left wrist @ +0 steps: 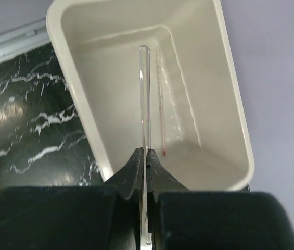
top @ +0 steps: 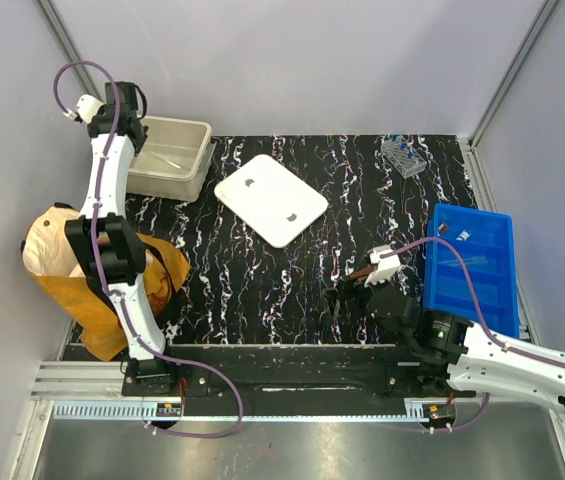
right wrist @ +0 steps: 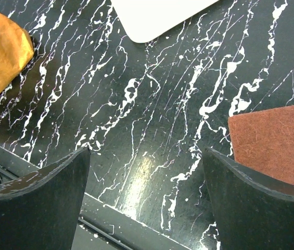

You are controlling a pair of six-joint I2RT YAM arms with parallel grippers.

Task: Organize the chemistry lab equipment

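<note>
My left gripper (left wrist: 147, 153) is shut on a long clear glass rod (left wrist: 144, 99) and holds it over the beige bin (left wrist: 235, 120); the rod points into the bin. A thin thermometer with a red tip (left wrist: 162, 120) lies on the bin's floor beside it. In the top view this gripper (top: 138, 138) is at the bin's (top: 194, 160) left rim. My right gripper (right wrist: 147, 156) is open and empty, well above the black marbled table near its front edge (top: 347, 295). A small clear tube rack (top: 403, 155) with blue-tipped pieces stands at the back right.
A blue bin (top: 482, 290) at the right holds small pieces (top: 462, 236). A white flat lid (top: 270, 199) lies mid-table. An orange-yellow cloth bag (top: 82, 290) sits at the left. A reddish-brown pad (right wrist: 271, 140) lies beside my right finger.
</note>
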